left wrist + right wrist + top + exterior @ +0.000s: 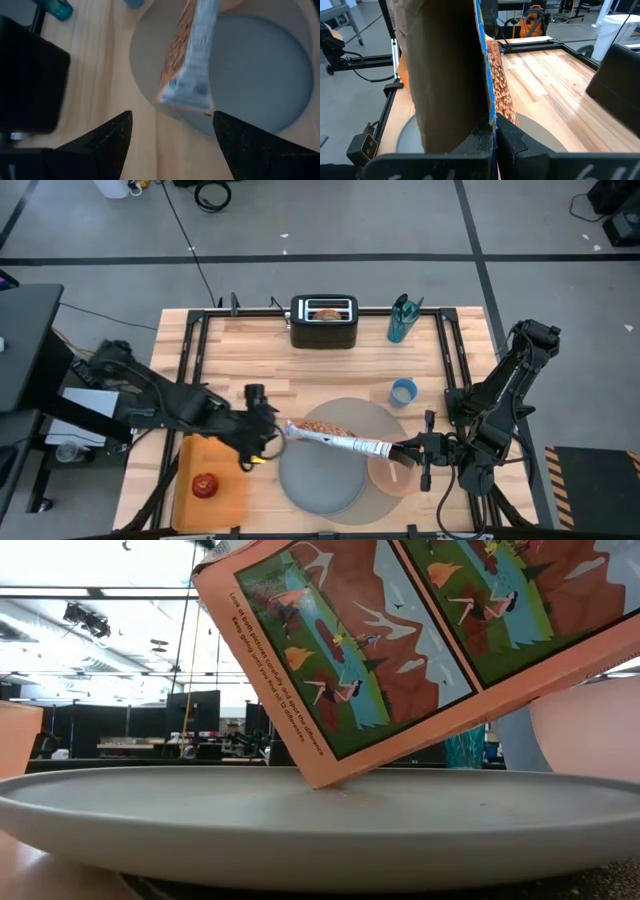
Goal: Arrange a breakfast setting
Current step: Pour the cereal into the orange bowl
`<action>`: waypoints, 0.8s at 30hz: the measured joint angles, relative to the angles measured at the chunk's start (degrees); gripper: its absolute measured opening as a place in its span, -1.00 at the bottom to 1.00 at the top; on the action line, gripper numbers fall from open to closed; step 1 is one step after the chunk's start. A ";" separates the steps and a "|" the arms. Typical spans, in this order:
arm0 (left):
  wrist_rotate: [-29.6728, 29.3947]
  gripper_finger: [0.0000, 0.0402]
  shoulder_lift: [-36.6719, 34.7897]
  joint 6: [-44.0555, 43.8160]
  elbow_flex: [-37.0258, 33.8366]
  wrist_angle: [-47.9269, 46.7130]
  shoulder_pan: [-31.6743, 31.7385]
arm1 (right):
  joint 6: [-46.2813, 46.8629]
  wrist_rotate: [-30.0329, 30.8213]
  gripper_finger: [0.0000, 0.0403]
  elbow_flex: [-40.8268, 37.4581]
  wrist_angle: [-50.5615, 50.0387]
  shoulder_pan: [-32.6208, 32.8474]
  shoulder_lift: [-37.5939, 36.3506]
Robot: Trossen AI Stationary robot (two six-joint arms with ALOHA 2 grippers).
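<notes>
black toaster (324,322) sits at the far edge of the wooden table (250,360), something browned in its slot. a teal glass of utensils stands just to its right, a small blue cup (403,392) nearer the middle. flat orange tray (190,470) lies at the near left. cereal box (337,439) is tilted across the centre.

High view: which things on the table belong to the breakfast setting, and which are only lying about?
Belong to the job: grey mat, grey-blue plate, pink bowl, cereal box held by the right hand, bagel, red apple.

These too: black toaster, orange tray, teal glass of utensils, blue cup. Lying about: nothing.
</notes>
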 joint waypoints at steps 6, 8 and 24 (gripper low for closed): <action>-0.52 0.43 -10.02 -2.09 -20.14 18.85 -0.60 | 0.02 -0.37 -0.96 0.00 0.12 0.00 0.00; -0.50 0.43 -10.92 -1.44 -24.56 24.89 -0.46 | 0.02 -0.43 -0.96 0.00 0.16 0.00 0.00; 6.73 0.44 -5.60 9.65 -45.71 69.58 7.46 | -0.26 -1.25 -0.96 0.00 0.26 -0.01 0.00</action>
